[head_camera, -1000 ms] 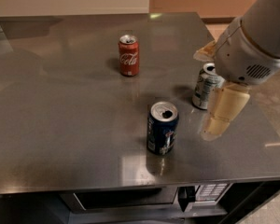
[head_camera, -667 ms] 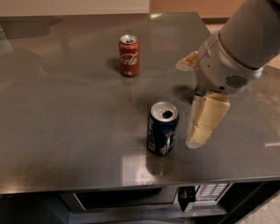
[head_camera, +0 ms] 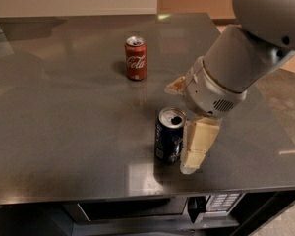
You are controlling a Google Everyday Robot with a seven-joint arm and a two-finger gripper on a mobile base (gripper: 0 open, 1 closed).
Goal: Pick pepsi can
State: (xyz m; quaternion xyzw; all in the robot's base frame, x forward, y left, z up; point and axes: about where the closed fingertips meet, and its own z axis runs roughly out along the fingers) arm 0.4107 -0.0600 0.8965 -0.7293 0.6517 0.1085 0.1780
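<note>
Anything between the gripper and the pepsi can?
Nothing. Camera view: the open gripper is at the pepsi can, one finger close beside it, the other behind it, no object between.

Table point(head_camera: 64, 132), perhaps steel, carries Coca-Cola can point(head_camera: 136, 58) and pepsi can point(head_camera: 169, 136), gripper point(head_camera: 183, 127) just beside.

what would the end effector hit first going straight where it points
Probably the table: the end effector, close beside the pepsi can, points down with its fingertips still well above the surface. Depth is unclear.
</note>
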